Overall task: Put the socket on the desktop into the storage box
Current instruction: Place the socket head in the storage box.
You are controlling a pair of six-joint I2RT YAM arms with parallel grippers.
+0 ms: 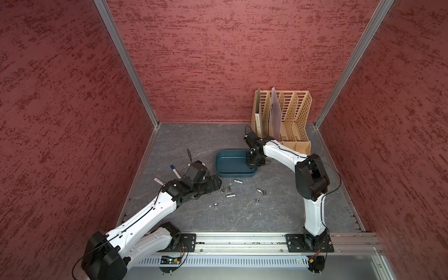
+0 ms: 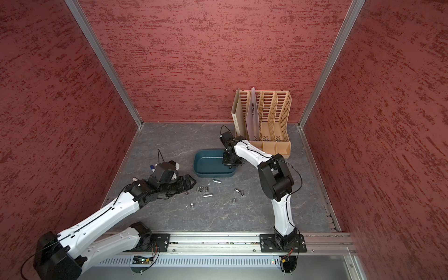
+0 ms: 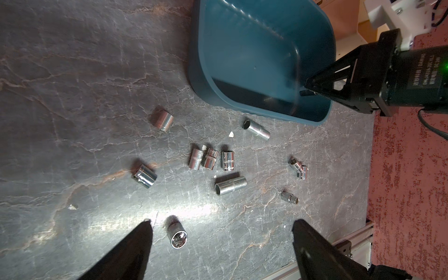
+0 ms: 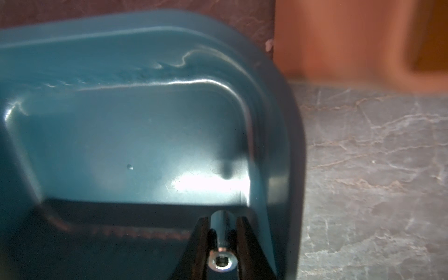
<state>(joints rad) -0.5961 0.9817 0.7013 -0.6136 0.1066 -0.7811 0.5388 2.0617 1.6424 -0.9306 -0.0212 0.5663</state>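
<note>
**Right claw (image 4: 222, 219) over the box with a socket in its grip: release comes next**

Your right claw is clenched on a small chrome socket (image 4: 221, 228). Both fingers pinch it, and its end pokes out past the tips. Reading a top view with 12 o'clock at the back wall, the claw hangs over the 3 o'clock end of the storage box (image 1: 219, 155), inside the rim and close to that end wall. You cannot tell how high the socket hangs above the floor.

I judge you are at the drop, with only the release left for this socket. Keep the tips within the walls, ease toward the middle if you can, and open low so the round steel does not bounce or roll out.

The box floor looks bare apart from glare and a speck, and no socket lies in it. The corner under the claw is hidden.

At 6 o'clock of the box, the loose sockets (image 3: 230, 185) lie scattered on the desktop (image 3: 72, 97), some touching and some apart. By my reading, most of the task lies ahead.

At 7 o'clock, your left claw (image 3: 221, 221) is spread wide and empty above them, with an upright socket (image 3: 178, 236) just beside one finger.

At 1 o'clock stands the tan file rack (image 1: 294, 114), which holds a folder and a pale sheet. At 9 o'clock, beside the left arm, lie two markers (image 1: 175, 169). None of these are part of your task.
</note>
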